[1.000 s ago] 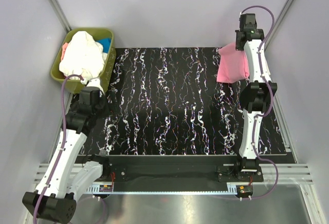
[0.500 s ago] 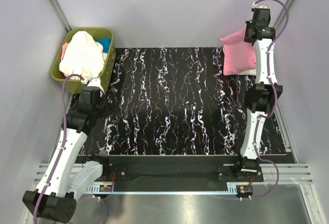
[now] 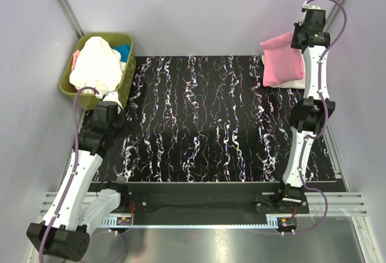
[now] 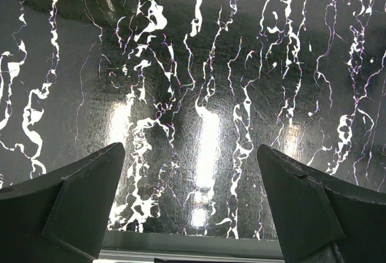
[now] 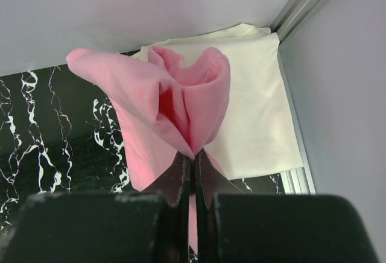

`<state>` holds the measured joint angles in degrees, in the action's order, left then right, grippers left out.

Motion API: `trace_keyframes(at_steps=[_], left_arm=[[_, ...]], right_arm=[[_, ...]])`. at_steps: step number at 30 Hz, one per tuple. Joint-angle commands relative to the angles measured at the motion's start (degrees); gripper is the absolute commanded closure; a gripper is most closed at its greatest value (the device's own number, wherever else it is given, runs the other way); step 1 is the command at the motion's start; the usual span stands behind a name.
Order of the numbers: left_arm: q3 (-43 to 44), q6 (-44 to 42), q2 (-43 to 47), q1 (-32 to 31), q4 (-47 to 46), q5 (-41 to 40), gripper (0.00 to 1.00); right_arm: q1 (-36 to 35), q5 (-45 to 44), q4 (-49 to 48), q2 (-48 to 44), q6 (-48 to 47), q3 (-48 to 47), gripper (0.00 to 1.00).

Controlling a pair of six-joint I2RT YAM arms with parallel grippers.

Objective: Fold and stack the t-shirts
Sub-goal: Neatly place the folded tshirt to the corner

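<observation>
Right arm has swung further out to the far right corner since the earlier frame, and the pink shirt (image 3: pixel 281 59) went with it; a second ago it sat more inboard over the tabletop (image 3: pixel 199 124). Left arm hasn't moved.

Right gripper (image 5: pixel 193 165): fully closed, pinching a bunched fold of the pink shirt. In the wrist view the cloth puckers into several layers right at the pinch point.

Pink shirt: partly folded bundle. In the top view its long axis runs roughly far-to-near along the tabletop's right edge, with the held end at the far right and the loose end pointing toward the arm bases. It overlaps the left part of a cream shirt (image 5: pixel 256 112), which lies flat and folded in the far right corner against the rail. Can't tell whether the loose end rests on the cream one or hangs just above it.

Left gripper (image 4: pixel 188 151): wide open, nothing in it, only bare tabletop between the fingers. It sits just beside the near side of the green bin (image 3: pixel 65 83) at the far left.

Bin holds a heaped white shirt (image 3: pixel 96 64) with a blue one (image 3: pixel 123 50) showing behind it.
</observation>
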<state>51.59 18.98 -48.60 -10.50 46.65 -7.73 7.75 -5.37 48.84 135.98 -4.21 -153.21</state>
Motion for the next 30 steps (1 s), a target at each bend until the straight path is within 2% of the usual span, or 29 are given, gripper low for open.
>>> trace_keyframes(at_steps=[1, 15, 19, 30], left_arm=[[-0.1, -0.7, -0.3, 0.3, -2.2, -0.3, 0.01], [-0.1, -0.7, -0.8, 0.3, -2.3, -0.4, 0.01], [-0.1, -0.7, -1.1, 0.3, -2.3, -0.3, 0.01], [0.0, -0.5, -2.1, 0.2, -2.0, -0.5, 0.01]], right_arm=[[0.6, 1.7, -4.5, -3.2, 0.5, -3.3, 1.00], [3.7, 5.0, -6.3, -1.8, 1.6, -4.5, 1.00], [5.3, 9.0, -7.3, 0.9, 2.1, -5.0, 1.00], [6.7, 12.4, -13.3, 9.9, 1.1, -1.7, 1.00]])
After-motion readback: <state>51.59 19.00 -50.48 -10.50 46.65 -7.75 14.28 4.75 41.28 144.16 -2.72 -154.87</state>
